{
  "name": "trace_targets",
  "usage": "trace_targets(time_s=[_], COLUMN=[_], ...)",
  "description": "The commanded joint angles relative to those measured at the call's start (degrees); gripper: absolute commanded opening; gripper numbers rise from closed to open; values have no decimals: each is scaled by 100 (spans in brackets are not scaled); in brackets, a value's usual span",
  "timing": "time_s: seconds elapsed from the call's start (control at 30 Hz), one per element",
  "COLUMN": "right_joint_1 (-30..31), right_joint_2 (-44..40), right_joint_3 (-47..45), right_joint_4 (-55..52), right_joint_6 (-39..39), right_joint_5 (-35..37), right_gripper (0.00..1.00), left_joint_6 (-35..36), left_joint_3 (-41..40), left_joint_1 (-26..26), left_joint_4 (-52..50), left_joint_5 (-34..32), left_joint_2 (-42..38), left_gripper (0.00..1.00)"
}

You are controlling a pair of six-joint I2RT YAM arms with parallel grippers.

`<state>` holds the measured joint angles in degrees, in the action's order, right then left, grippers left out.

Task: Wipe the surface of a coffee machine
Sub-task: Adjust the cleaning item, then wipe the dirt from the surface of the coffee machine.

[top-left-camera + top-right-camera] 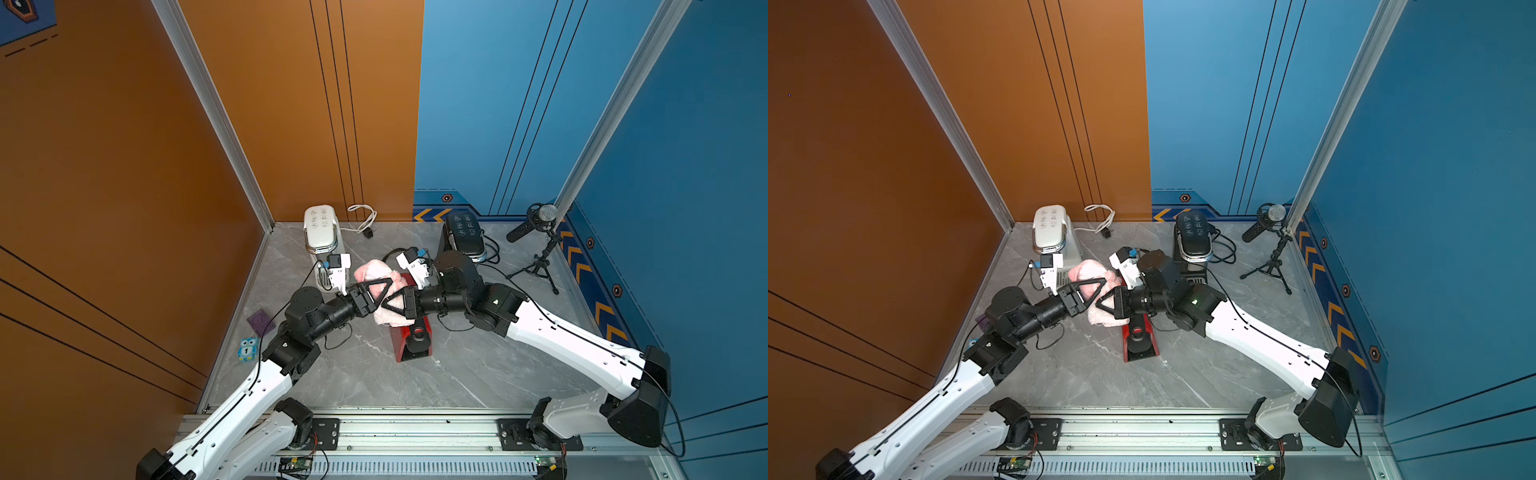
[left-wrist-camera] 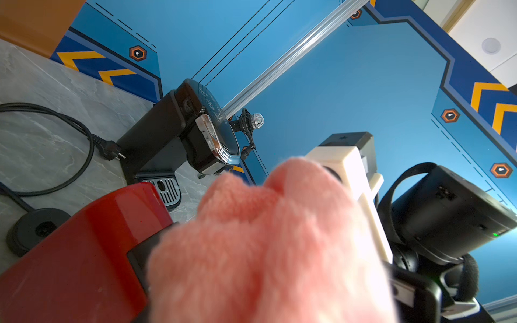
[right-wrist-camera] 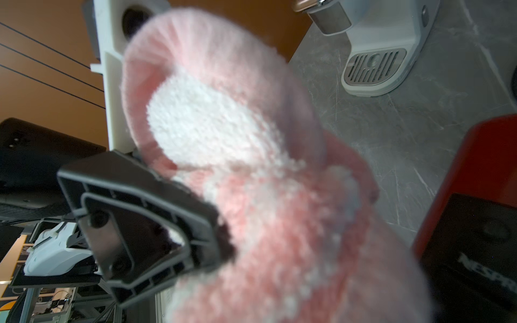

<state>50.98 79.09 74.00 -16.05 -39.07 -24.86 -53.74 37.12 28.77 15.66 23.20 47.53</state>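
A red coffee machine [image 1: 411,345] [image 1: 1140,343] stands mid-table, also showing in the left wrist view [image 2: 70,265] and the right wrist view [image 3: 475,167]. A pink cloth [image 1: 372,270] [image 1: 1086,268] is bunched over its top. My left gripper [image 1: 384,291] and right gripper [image 1: 388,305] meet tip to tip at the cloth. The cloth [image 2: 265,237] [image 3: 279,209] fills both wrist views and hides each gripper's own jaws. In the right wrist view one left finger [image 3: 134,212] stands beside the cloth, so the left looks open. The right looks shut on the cloth.
A white coffee machine [image 1: 322,228] stands at the back left and a black one [image 1: 465,232] at the back right, both with loose cables. A microphone on a tripod [image 1: 544,216] is in the right corner. A purple tile [image 1: 261,322] and a blue owl card [image 1: 248,349] lie at the left.
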Motion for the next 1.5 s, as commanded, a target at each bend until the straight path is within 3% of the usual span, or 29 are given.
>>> trace_targets(time_s=[0.0, 0.13, 0.27, 0.43, 0.6, 0.87, 0.97, 1.2, 1.47], right_joint_1=[11, 307, 611, 1158, 1444, 1970, 2065, 1721, 1246], right_joint_2=[-474, -920, -1642, -2495, -2986, -2289, -1874, -842, -113], right_joint_3=[-101, -402, -961, -1854, -2799, -3506, -3687, -3654, -3723], right_joint_4=[27, -650, -1299, -2374, -2790, -1482, -864, 43, 548], right_joint_6=[6, 179, 137, -360, -941, -1168, -1189, -708, -747], right_joint_5=[831, 1573, 2302, 3591, 3822, 3259, 3416, 3512, 3863], right_gripper=[0, 0, 0, 0, 0, 0, 0, 0, 0], left_joint_6=[30, 241, 766, 1353, 1983, 2777, 2934, 2966, 2891], left_joint_3=[-22, 306, 918, 1449, 1812, 2085, 2106, 1938, 1595], left_joint_1=[-144, -503, -596, -126, 610, 1277, 1400, 1481, 1407], left_joint_4=[-92, -697, -1740, -2134, -2430, -2984, -3061, -3047, -2943], left_joint_5=[287, 288, -10, -324, -981, -2165, -2508, -2822, -3074], left_joint_2=[-78, -47, 158, 827, 1352, 1944, 2177, 2505, 2527], left_gripper=[78, 92, 92, 89, 82, 80, 80, 80, 76])
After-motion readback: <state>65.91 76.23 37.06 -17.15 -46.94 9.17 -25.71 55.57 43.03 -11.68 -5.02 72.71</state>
